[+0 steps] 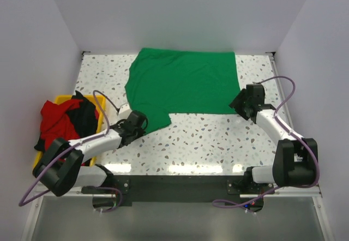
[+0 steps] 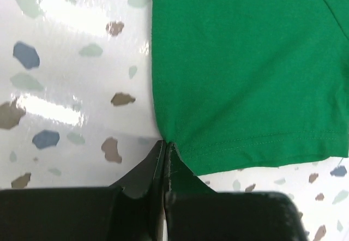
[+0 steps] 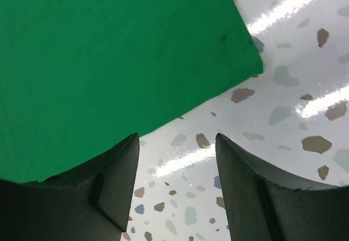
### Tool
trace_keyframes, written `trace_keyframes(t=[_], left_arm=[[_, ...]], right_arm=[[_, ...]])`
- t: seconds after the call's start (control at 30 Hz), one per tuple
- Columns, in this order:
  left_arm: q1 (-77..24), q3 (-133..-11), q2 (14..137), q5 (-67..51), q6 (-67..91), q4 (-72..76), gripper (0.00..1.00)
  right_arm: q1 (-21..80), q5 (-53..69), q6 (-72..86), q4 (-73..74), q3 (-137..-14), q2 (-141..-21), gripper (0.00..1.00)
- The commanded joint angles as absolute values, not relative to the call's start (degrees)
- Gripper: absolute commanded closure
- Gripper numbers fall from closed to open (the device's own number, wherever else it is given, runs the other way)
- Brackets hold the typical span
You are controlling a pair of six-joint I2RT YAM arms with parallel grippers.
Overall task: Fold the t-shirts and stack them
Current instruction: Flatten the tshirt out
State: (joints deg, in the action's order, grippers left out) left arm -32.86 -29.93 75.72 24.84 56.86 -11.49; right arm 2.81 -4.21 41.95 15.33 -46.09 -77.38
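The bright green t-shirt (image 1: pixel 182 83) lies spread flat at the back middle of the speckled table. My left gripper (image 1: pixel 144 122) sits at its near-left sleeve. In the left wrist view the jaws (image 2: pixel 164 145) are pressed together right at the hemmed sleeve corner of the green t-shirt (image 2: pixel 245 66), pinching its edge. My right gripper (image 1: pixel 240 102) hovers at the shirt's near-right corner. Its fingers (image 3: pixel 175 137) stand wide apart over bare table, the left one overlapping the green t-shirt's (image 3: pixel 109 50) edge. A red t-shirt (image 1: pixel 57 118) and a black t-shirt (image 1: pixel 84 115) lie crumpled in the bin.
A yellow plastic bin (image 1: pixel 102 109) stands at the left edge of the table beside the left arm. White walls close in the back and both sides. Bare speckled table (image 1: pixel 207 143) stretches between the shirt and the arm bases.
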Motion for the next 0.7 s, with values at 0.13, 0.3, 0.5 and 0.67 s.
trace_keyframes(t=[0.13,0.3,0.5,0.67], left_arm=[[-37.6,-22.7,65.9,22.8,64.0,-17.2,1.00],[-38.7,-20.1,61.3,22.1,66.1,-20.1,1.00],[-38.8,-19.9,56.0,22.1,66.4,-23.9,1.00],[-38.8,-20.5,55.6,21.7,65.0,-24.9,1.00]], right_arm=[[1.0,-10.5,41.5,17.0,-40.6,-74.0,0.39],[0.2,-12.0,41.3,18.2,-38.4,-72.3,0.39],[-2.1,-14.1,41.0,17.7,-37.5,-72.7,0.39],[-3.3,-13.0,42.4,14.6,-37.3,-75.1,0.40]])
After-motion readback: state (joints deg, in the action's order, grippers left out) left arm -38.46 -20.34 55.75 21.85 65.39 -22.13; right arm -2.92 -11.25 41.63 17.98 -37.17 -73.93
